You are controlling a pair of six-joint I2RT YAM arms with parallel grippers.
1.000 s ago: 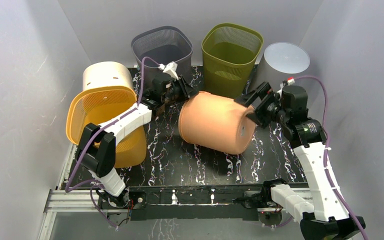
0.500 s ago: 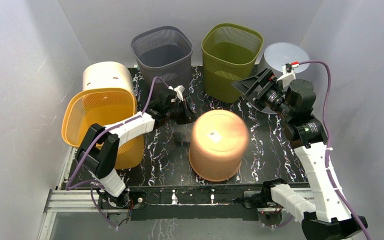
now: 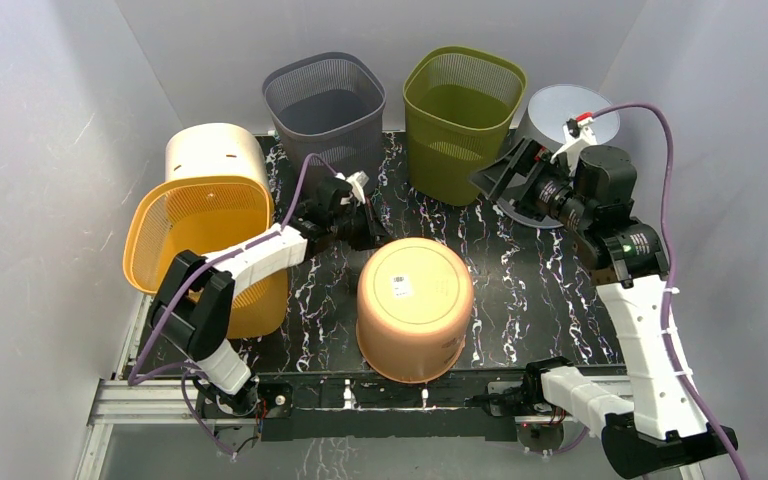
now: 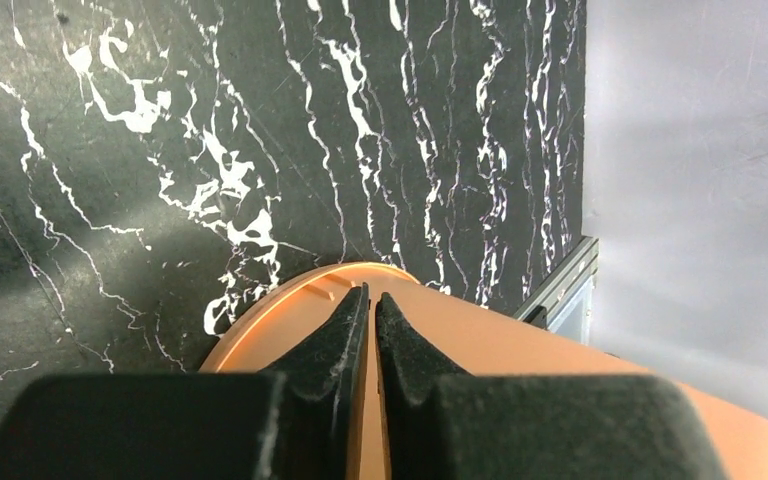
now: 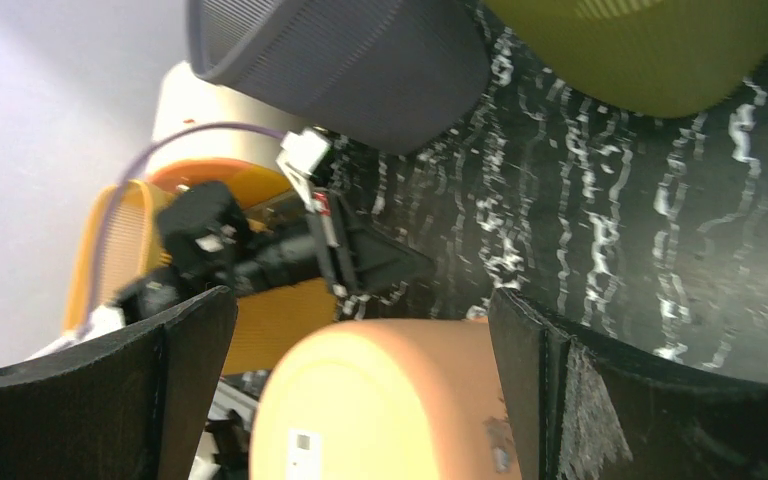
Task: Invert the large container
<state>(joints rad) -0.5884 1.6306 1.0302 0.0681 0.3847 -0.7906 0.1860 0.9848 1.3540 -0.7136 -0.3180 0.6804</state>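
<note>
Beside the inverted container [image 3: 415, 305], left hand [image 3: 384, 239] sits closed; right hand [image 3: 488, 188] spread wide.

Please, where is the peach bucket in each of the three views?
Top external: bucket lower centre, base up.
Left wrist: bucket bottom centre, beyond the shut left gripper.
Right wrist: bucket bottom centre, between the open right gripper fingers.
Shared landmark: the black marbled table.
</note>
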